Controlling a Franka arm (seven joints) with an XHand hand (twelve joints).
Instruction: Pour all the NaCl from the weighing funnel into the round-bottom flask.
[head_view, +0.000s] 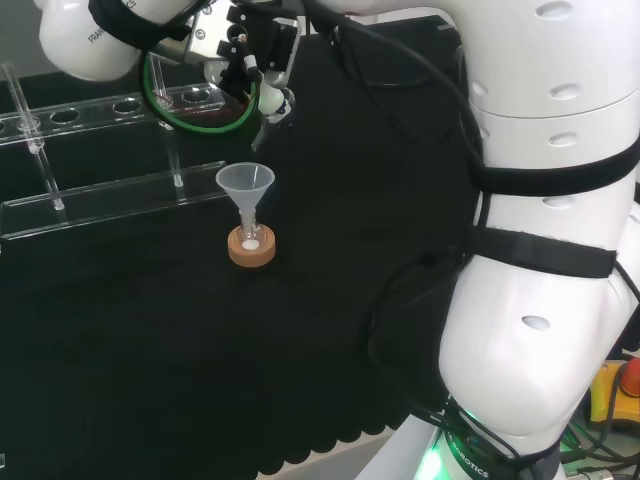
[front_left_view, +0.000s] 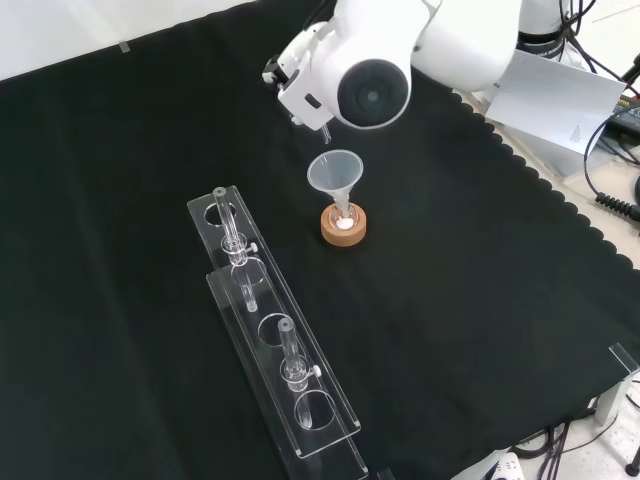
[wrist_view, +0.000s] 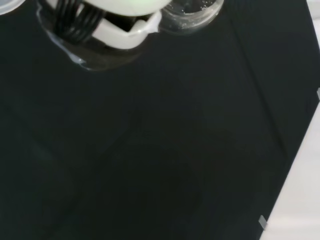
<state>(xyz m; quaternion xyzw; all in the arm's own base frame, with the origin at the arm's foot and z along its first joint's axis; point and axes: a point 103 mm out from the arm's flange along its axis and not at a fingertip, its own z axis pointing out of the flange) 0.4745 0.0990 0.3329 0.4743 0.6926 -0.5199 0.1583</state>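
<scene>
Close against the wrist camera, curled fingers (wrist_view: 125, 32) seem to clasp a clear glass weighing funnel (wrist_view: 192, 12), tipped above the plastic funnel (front_left_view: 335, 172) seated in the round-bottom flask (front_left_view: 344, 222) on its cork ring (front_left_view: 345, 232), so salt drops straight in.

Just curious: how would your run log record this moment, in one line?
hand: above funnel, holding glass piece | funnel: in flask on cork ring | white powder: in flask
</scene>
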